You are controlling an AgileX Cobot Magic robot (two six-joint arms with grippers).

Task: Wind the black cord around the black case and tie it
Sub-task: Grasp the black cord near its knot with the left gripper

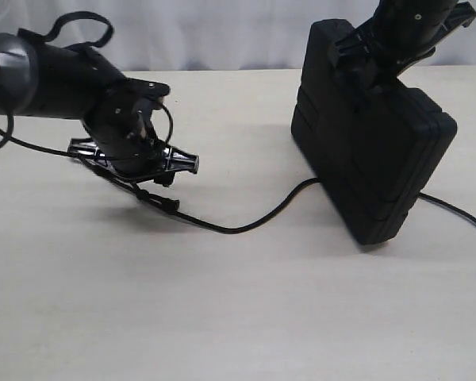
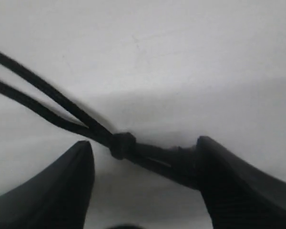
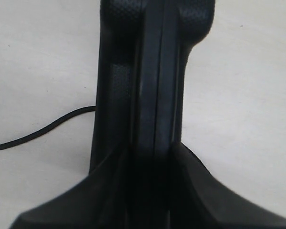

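The black case (image 1: pixel 373 151) stands on its edge on the table, leaning a little. My right gripper (image 1: pixel 381 51) is shut on its top edge; in the right wrist view the case's seam (image 3: pixel 152 71) runs out from between the gripper's (image 3: pixel 150 148) two fingers. The black cord (image 1: pixel 246 226) lies on the table from the left gripper to the foot of the case and comes out on the case's far side (image 1: pixel 460 213). My left gripper (image 1: pixel 139 167) hangs low over the cord's end, open. In the left wrist view the knot (image 2: pixel 122 144) and doubled strand lie across the gap of that gripper (image 2: pixel 144 143), the stub touching one finger (image 2: pixel 238 181).
The pale table (image 1: pixel 238 317) reaches to a white backdrop at the rear. Glossy arm cables loop around the left arm (image 1: pixel 79 28). The cord's tail runs off the right edge of the exterior view.
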